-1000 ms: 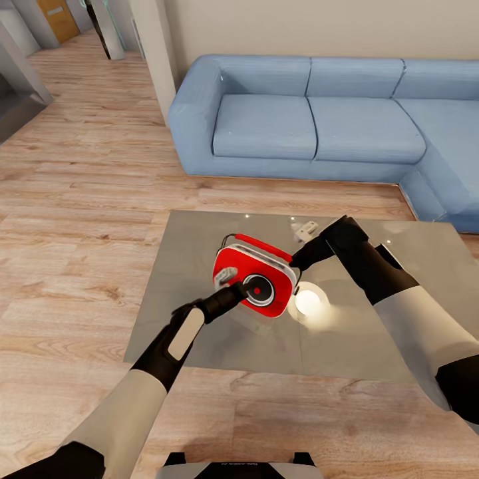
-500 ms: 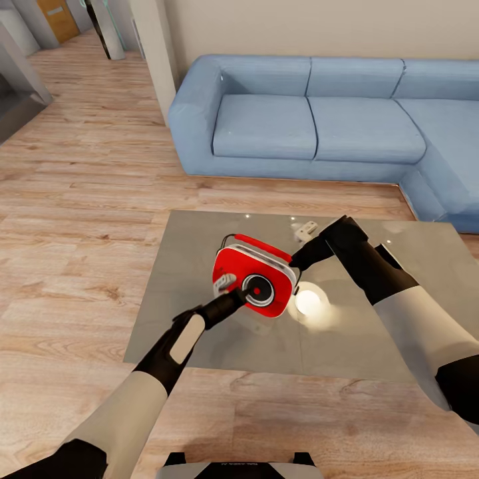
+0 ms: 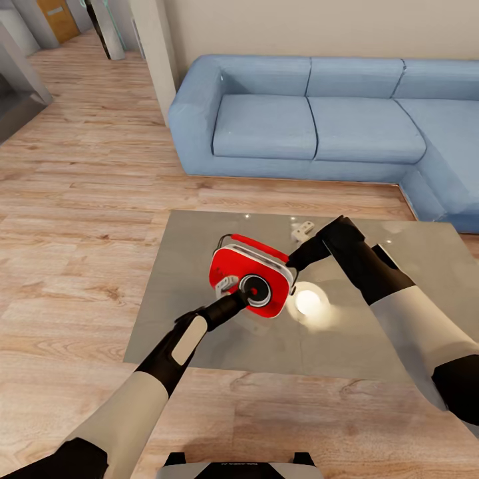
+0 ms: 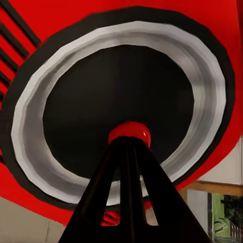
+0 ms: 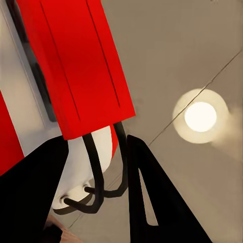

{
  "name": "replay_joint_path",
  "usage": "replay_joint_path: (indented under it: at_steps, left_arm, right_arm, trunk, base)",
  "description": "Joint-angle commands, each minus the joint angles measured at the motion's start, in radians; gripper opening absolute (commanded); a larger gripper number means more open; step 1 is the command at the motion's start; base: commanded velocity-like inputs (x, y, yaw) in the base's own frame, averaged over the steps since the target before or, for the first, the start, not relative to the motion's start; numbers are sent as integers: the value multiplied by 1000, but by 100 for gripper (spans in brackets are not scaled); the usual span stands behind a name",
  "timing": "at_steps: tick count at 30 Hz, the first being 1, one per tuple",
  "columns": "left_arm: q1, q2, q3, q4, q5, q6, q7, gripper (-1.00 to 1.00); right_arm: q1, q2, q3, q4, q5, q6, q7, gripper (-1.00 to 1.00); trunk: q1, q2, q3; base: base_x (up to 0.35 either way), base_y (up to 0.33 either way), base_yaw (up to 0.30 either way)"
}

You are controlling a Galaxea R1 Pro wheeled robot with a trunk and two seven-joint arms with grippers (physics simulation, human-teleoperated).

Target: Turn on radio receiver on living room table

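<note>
Radio receiver [image 3: 251, 276] over the table [image 3: 199, 332] has nudged left since before. Left hand [image 4: 130, 142], pressed together, touches its dial [image 4: 119, 116]; right hand [image 5: 96, 167] pinches the handle [image 5: 98, 177].

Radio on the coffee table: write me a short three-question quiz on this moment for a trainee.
1. True or false: the left tool has its fingers spread wide.
2. Where does the left tool's tip meet the radio? A: its back. B: the red centre light. C: its underside.
3. Fill in: the right tool straddles the radio's thin ____.
Key: 1 false; 2 B; 3 handle.
</note>
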Motion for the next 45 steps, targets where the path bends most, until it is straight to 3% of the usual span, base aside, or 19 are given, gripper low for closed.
replay_joint_path:
  at_steps: [1, 9, 17, 29, 33, 37, 38, 42, 45]
  left_arm:
    - [0, 0, -2, 0, 7, -1, 0, -100]
    - [0, 0, -33, 0, 25, -19, 0, -100]
    - [0, 0, -83, 0, 87, -40, 0, -100]
    - [1, 0, -89, -8, 92, -50, -1, -100]
    - [3, 0, -95, -50, 91, -49, -7, -100]
    - [3, 0, -166, -123, 91, -39, -8, -100]
    - [3, 0, -216, -183, 91, -30, -10, -100]
    - [3, 0, -244, -224, 89, -24, -21, -100]
    - [3, 0, -252, -230, 83, -23, -67, -100]
  right_arm:
    - [0, 2, 0, 0, -10, 4, 0, -100]
    - [0, 17, 0, 0, -9, 4, -2, -100]
    - [0, 19, 0, 0, -9, 4, -3, -100]
    - [0, 19, 0, 7, -3, 1, -9, -100]
    - [0, 13, 0, 15, 5, -2, -64, -100]
    - [0, 2, -2, 19, 31, -2, -230, -100]
    - [0, -10, 0, 20, 37, 1, -293, -100]
    - [0, -68, 0, 20, 42, 22, -315, -100]
    - [0, -111, -3, 20, 42, 22, -320, -100]
  trunk:
    - [0, 0, 0]
    - [0, 0, 0]
    - [0, 0, 0]
    - [0, 0, 0]
    - [0, 0, 0]
    - [0, 0, 0]
    - [0, 0, 0]
    - [0, 0, 0]
    - [0, 0, 0]
  base:
    - [0, 0, 0]
    - [0, 0, 0]
    - [0, 0, 0]
    - [0, 0, 0]
    - [0, 0, 0]
    - [0, 0, 0]
    - [0, 0, 0]
    - [0, 0, 0]
    - [0, 0, 0]
